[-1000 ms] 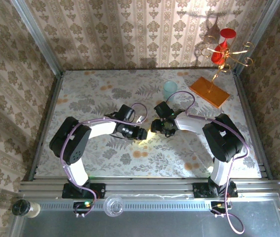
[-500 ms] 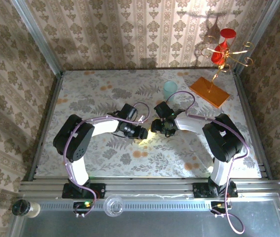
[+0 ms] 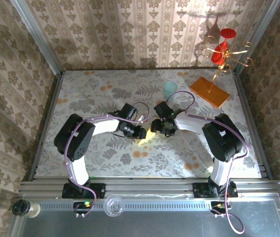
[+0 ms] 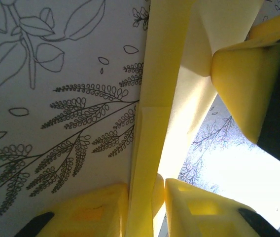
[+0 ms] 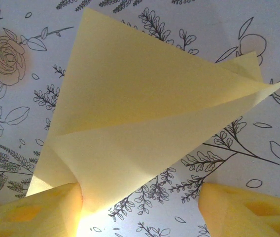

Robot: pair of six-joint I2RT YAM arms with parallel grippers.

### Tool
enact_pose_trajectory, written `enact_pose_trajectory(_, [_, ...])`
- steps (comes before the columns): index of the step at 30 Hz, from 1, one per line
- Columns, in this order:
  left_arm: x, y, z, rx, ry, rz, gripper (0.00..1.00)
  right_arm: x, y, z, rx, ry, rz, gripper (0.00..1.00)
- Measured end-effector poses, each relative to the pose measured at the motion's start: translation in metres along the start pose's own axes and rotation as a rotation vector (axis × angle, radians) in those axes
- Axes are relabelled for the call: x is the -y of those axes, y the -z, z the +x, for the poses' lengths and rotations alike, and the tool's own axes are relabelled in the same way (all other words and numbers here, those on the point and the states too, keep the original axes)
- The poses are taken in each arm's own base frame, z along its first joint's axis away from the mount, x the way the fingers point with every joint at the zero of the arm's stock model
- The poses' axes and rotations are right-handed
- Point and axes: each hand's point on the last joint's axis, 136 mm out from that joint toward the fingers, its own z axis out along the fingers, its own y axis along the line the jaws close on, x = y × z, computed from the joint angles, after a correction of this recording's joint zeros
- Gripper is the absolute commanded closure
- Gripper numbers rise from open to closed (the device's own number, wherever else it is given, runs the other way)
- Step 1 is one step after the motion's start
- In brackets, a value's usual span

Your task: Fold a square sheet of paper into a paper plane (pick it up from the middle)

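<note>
The square sheet of paper (image 3: 146, 138) is pale yellow and folded into a pointed, creased shape, lying mid-table between both grippers. My left gripper (image 3: 142, 133) comes in from the left. In the left wrist view the folded layers (image 4: 152, 98) stand on edge between the fingers, and the left gripper (image 4: 145, 187) is part open around them. My right gripper (image 3: 158, 127) faces it from the right. In the right wrist view the folded sheet (image 5: 145, 113) spreads as a wide triangle, one corner resting over the left finger (image 5: 56, 207). The right gripper (image 5: 142, 195) is open.
A pale teal cup (image 3: 169, 90) stands just behind the grippers. An orange slab (image 3: 209, 92) with a gold stand and red pieces (image 3: 223, 45) sits at the back right. Patterned walls enclose the flowered table (image 3: 90, 98) on three sides.
The left gripper's jaws have narrowed onto the folded paper, and the left arm has shifted slightly. The right arm has not moved.
</note>
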Motion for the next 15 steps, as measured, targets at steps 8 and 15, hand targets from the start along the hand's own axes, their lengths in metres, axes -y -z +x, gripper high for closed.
enact_pose_trajectory(8, [-0.002,-0.001,0.000,0.000,0.003,-0.006,0.75,-0.002,0.002,-0.001,-0.005,-0.006,-0.021,0.30])
enact_pose_trajectory(15, [-0.002,-0.001,0.000,0.000,0.003,-0.008,0.75,0.003,0.013,0.000,0.025,-0.031,-0.078,0.30])
